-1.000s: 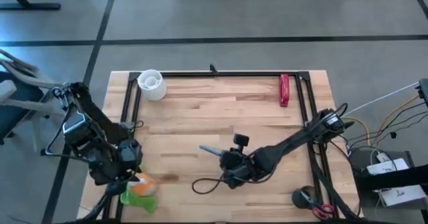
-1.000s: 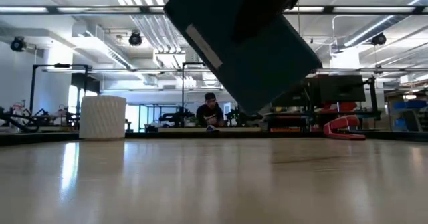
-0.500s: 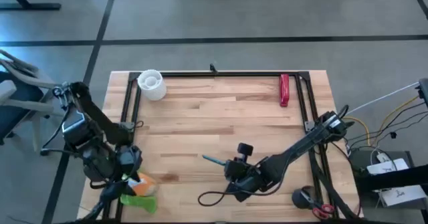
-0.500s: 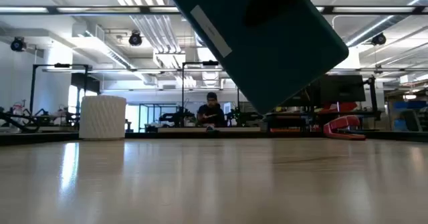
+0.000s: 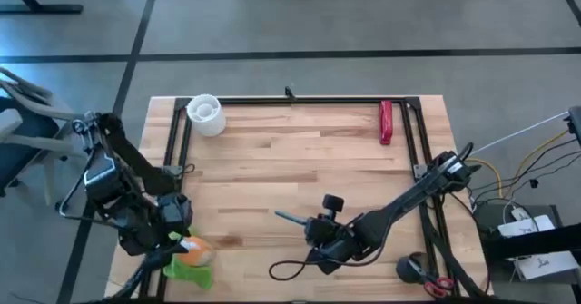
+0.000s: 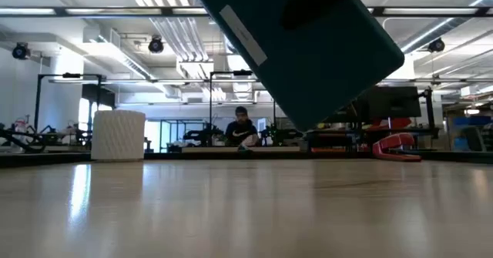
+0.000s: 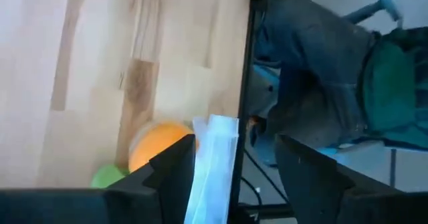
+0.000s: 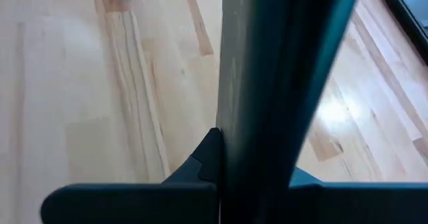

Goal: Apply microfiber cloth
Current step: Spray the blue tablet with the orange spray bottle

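The lime-green microfiber cloth (image 5: 188, 269) lies crumpled at the table's near left corner, with a small orange bottle (image 5: 192, 247) lying against it. My left gripper (image 5: 174, 234) hovers open just left of the bottle. In its wrist view the bottle (image 7: 157, 144) and a bit of the cloth (image 7: 107, 177) show beside its fingers, and a white strip (image 7: 214, 164) stands between them. My right gripper (image 5: 318, 234), near the table's near middle, is shut on the dark rectangular slab (image 6: 300, 50), which shows edge-on from above (image 5: 290, 219). My right gripper pinches the slab between its two fingers, one on each flat face, at one of the slab's ends (image 8: 257, 137). The fingers (image 8: 200, 164) reach toward the table's left. The slab is turned on edge, tilted and lifted clear of the table.
A white ribbed cup (image 5: 205, 113) stands at the far left and a red tool (image 5: 386, 122) lies at the far right. Black frame rails (image 5: 290, 100) run along the far edge and both sides. A black cable loop (image 5: 286, 269) lies near the front. A person (image 6: 243, 127) sits far behind.
My right gripper has carried the slab toward the table's near edge and a little to the right. The slab stays tilted and clear of the table.
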Controlling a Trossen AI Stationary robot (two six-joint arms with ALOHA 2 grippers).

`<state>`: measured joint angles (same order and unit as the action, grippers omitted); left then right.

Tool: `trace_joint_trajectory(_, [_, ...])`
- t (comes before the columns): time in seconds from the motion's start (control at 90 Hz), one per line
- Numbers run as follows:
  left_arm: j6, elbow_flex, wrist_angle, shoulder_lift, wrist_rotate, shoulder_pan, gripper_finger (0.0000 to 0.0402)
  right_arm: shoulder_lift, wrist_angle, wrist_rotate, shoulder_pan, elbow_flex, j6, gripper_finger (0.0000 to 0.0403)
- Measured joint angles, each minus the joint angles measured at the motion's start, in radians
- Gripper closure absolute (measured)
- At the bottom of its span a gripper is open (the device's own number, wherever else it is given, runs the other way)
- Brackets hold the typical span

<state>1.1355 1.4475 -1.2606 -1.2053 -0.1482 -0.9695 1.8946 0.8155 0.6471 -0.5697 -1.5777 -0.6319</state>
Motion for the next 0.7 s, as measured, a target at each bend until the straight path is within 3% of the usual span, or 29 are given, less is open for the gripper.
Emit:
trace_joint_trajectory(0.4, [-0.067, -0.003, -0.062, -0.136, -0.001, -0.003, 0.0197, 0.0, -0.021, -0.018, -0.007, 0.028, -0.022, 0.0396])
trace_joint_trajectory(0.544, [-0.111, -0.004, -0.075, -0.176, -0.001, -0.002, 0.0232, 0.0, -0.021, -0.001, -0.017, 0.027, -0.012, 0.0396])
trace_joint_trajectory(0.7, [-0.132, -0.004, -0.085, -0.199, -0.002, -0.001, 0.0306, 0.0, -0.021, 0.01, -0.022, 0.008, 0.004, 0.0396])
